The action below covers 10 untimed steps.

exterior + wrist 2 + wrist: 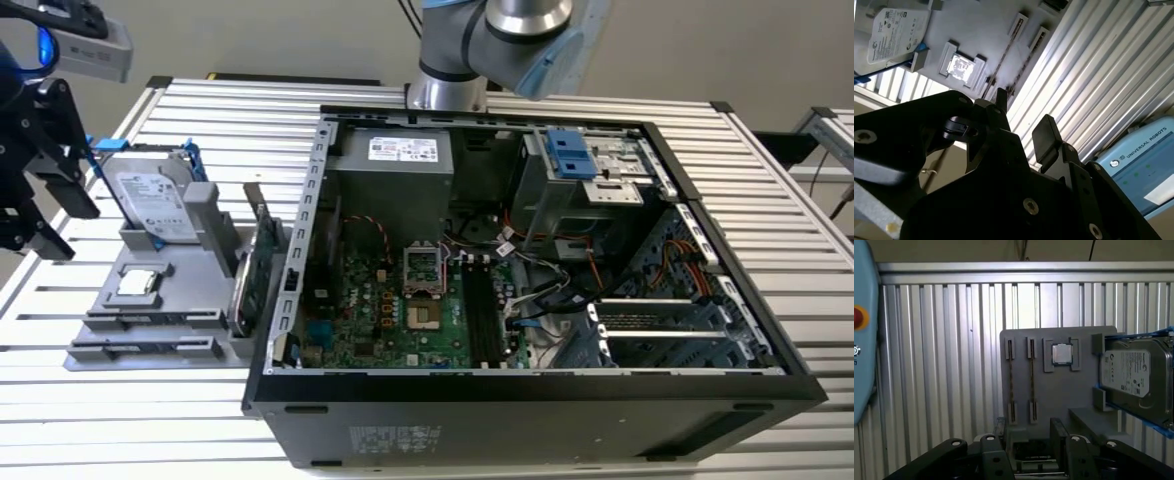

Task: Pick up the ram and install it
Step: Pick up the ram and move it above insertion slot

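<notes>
**Status.** The gripper [1031,439] hangs apart from the tray [1064,395] and faces it. Its jaws are apart and hold nothing. The ram [1031,380] stands edge-on in a tray slot, just beside a second similar strip [1010,380]. The tray rests on the table [944,365].

**Hazards (judged).**
- The ram presents only a thin edge. A slight sideways offset could bring a jaw down on the slot's end blocks or on the second strip.
- A skewed grip could tilt the ram and jam it at the board slots [481,312] inside the case [534,405].

**Not determinable.**
- Whether both strips are ram.
- The tray's near edge, which the gripper covers.
- The state of the board slots' latches.
</notes>
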Motion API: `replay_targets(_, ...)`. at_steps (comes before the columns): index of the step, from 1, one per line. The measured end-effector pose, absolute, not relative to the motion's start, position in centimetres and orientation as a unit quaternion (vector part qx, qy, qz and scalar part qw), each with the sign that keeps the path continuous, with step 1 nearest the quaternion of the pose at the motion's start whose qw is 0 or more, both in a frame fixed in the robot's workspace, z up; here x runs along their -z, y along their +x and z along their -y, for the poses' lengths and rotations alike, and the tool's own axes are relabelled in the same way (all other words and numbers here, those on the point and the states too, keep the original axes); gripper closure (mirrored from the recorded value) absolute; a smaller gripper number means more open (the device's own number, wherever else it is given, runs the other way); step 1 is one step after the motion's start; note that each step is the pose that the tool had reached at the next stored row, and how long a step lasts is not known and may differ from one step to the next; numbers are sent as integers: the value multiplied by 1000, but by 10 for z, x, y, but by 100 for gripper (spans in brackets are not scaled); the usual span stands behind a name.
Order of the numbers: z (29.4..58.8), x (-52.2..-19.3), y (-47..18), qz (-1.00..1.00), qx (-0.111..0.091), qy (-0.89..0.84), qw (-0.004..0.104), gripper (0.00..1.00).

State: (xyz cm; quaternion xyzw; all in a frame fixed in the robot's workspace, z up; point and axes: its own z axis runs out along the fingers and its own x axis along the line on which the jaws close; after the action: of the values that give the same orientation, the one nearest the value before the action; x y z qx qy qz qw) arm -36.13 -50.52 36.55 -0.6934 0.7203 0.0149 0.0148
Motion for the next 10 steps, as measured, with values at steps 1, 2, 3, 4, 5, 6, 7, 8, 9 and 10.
replay_targets(1, 505, -365, -361, -720, -15, -693, 15, 0)
replay_targets(2, 505, -364, -361, -720, -15, -693, 15, 0)
replay_targets(3, 505, -363, -361, -720, -15, -693, 15, 0)
replay_targets(4, 505, -363, -361, -720, -15, -693, 15, 0)
replay_targets(5, 505, -362, -361, -720, -15, -693, 15, 0)
replay_targets(6, 505, -362, -361, -720, -15, -693, 15, 0)
replay_targets(7, 505, -361, -361, -720, -15, -694, 15, 0)
replay_targets(8, 505, -360, -361, -720, -15, -694, 15, 0)
replay_targets(9, 505, -360, -361, -720, -15, -694, 15, 0)
replay_targets(10, 505, -359, -361, -720, -15, -694, 15, 0)
